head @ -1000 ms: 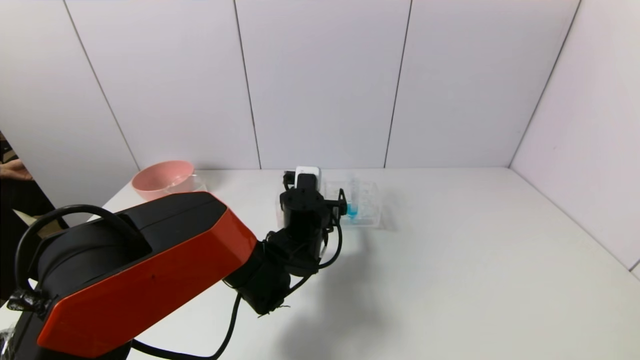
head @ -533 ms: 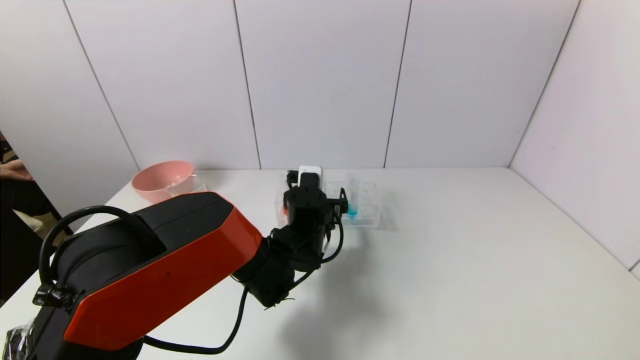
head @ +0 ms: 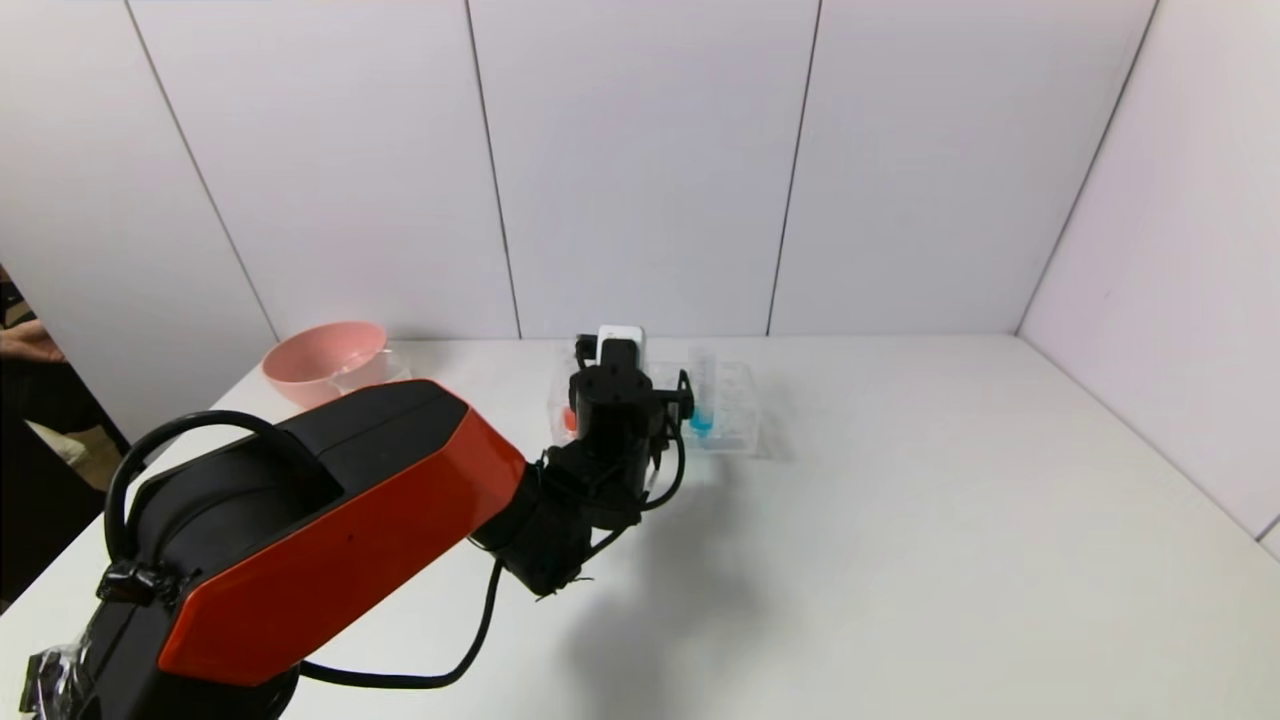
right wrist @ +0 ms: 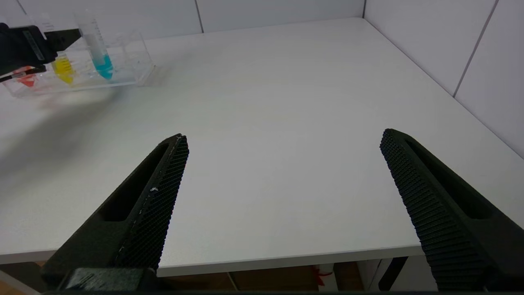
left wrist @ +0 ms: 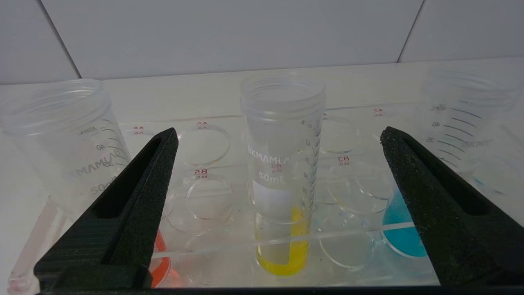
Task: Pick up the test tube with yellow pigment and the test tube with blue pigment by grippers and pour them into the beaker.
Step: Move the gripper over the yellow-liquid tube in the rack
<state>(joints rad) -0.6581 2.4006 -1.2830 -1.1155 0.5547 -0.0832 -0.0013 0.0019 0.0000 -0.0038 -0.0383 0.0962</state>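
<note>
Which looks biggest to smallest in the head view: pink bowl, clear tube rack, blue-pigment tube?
1. clear tube rack, though the left gripper covers part of it.
2. pink bowl, nearly as large; it sits slightly farther back, so the order is unsure.
3. test tube with blue pigment, clearly smallest.

1. In the head view, the black left gripper [head: 617, 372] and its wrist cover the slim clear test tube with yellow pigment [left wrist: 283, 180] and much of the clear rectangular tube rack [head: 735, 400].
2. The small clear glass beaker [head: 385, 368] sits partly behind the orange-and-black arm housing, left of centre.
3. In the left wrist view, the clear test tube with blue pigment [left wrist: 466, 135] is cut by the right edge.
4. The red-liquid tube [left wrist: 61, 147] hides partly behind a black finger [left wrist: 123, 205].
</note>
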